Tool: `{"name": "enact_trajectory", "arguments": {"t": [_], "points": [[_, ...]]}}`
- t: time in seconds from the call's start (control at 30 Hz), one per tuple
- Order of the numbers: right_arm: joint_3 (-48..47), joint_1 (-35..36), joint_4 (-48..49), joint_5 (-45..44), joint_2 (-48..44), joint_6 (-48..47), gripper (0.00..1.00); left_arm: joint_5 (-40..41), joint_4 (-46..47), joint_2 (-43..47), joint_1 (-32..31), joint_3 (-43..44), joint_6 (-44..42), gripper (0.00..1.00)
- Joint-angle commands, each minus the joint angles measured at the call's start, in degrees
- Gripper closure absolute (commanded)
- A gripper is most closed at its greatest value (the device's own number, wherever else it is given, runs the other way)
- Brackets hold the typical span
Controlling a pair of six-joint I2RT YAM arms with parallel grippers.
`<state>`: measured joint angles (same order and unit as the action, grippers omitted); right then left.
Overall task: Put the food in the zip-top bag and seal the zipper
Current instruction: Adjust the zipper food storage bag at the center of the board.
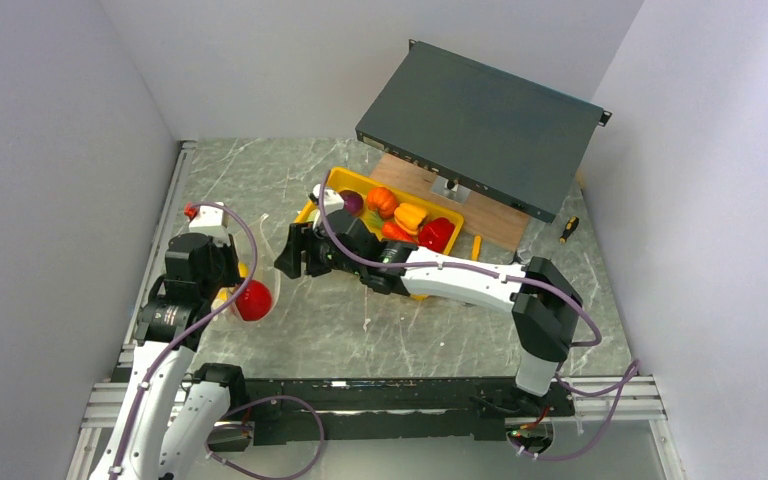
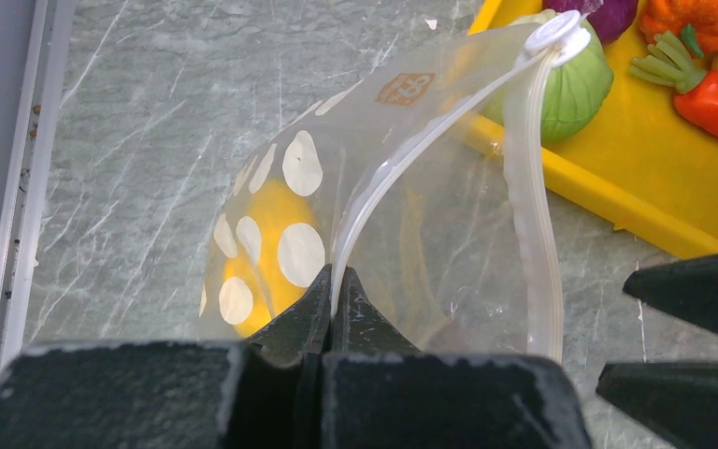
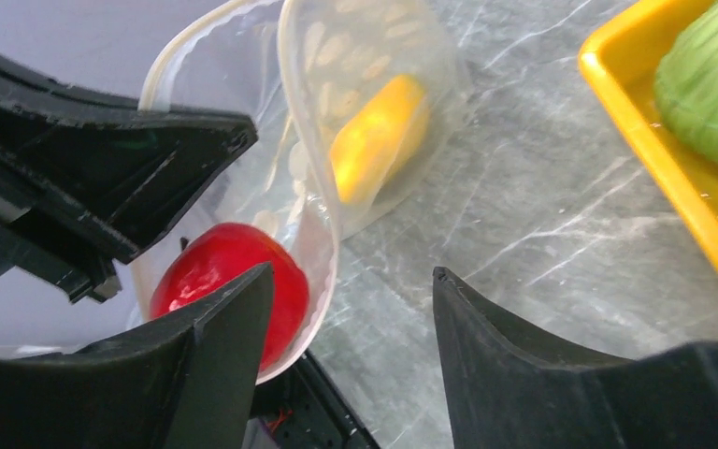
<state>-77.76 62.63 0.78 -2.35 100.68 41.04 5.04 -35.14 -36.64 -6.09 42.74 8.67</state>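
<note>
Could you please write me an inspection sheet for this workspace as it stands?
Surface: grey marbled table, veined white.
Job's things: zip-top bag with its mouth open and zipper unsealed; red food and yellow food inside; green food and other pieces in the yellow tray.
Clutter: screwdriver beside the wooden board.
Grippers: left gripper shut on the bag's rim; right gripper open at the bag's mouth.
Cables: purple cables along both arms, with a slack loop by the right arm's base.
Surroundings: grey walls; dark flat box tilted at the back.
</note>
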Motion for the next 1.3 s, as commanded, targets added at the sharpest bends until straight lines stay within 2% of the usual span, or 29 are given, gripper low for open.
{"name": "enact_trajectory", "arguments": {"t": [0.0,0.23,0.4,0.57,0.7,0.9,1.07,1.13,1.27], "points": [[0.32,0.65,5.77,4.79,1.28,4.10,0.39,0.86,1.11,0.15,-0.15,0.22,0.15,1.00],[-0.47,2.56,6.24,5.10,3.84,4.25,0.45,1.64,0.81,-0.05,-0.15,0.40,0.21,1.00],[-0.65,3.31,4.12,2.39,2.27,1.42,0.58,2.85,0.34,0.14,-0.15,0.56,0.46,1.00],[-2.78,3.31,3.39,2.41,2.10,-2.76,0.77,4.63,-0.47,1.12,-0.15,0.81,1.88,1.00],[-6.60,3.37,0.50,-0.63,1.59,-8.02,1.00,3.73,-2.88,2.30,-0.15,2.14,2.89,1.00],[-9.96,3.50,-1.26,-1.00,-0.47,-11.24,1.00,9.35,-10.72,3.92,-0.18,8.39,5.10,1.00],[-12.36,3.56,-4.73,-0.17,-1.26,-12.65,1.00,18.24,-17.72,4.43,-0.15,14.33,6.75,1.00],[-12.03,3.55,-4.70,-1.17,-1.70,-14.28,1.00,20.08,-17.67,5.69,-0.15,15.23,7.01,1.00],[-12.74,3.55,-5.66,-2.46,-1.90,-16.65,1.00,18.29,-14.57,7.81,-0.13,14.67,5.58,1.00]]}}
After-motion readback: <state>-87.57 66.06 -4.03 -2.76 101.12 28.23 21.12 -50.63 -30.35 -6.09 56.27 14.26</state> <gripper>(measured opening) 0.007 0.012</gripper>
